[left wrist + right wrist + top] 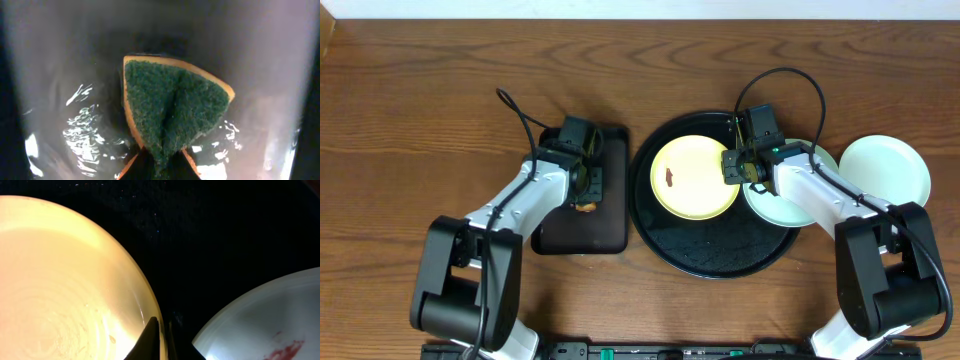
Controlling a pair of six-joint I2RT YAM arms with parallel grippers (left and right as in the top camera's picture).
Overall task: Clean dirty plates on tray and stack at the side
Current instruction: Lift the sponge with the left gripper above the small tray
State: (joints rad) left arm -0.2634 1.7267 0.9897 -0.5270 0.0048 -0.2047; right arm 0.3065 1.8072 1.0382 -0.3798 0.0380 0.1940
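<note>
Pinching the sponge (175,105) folded between my left gripper's (586,190) closed fingers over the rectangular tray (610,225), I judged the best move was to lift straight up, cross to the yellow plate (692,178) on the round black tray (715,258), and press the green face flat on its brown smear (670,178). My right gripper (162,335) sat almost closed, gripping that plate's rim. It needed to steady the rim without crowding the smear or the mint plate (280,325) nearby.

Even, soft light overhead. White glare spots flank the sponge (172,112) low down; farther out from it, everything blurs grey.
</note>
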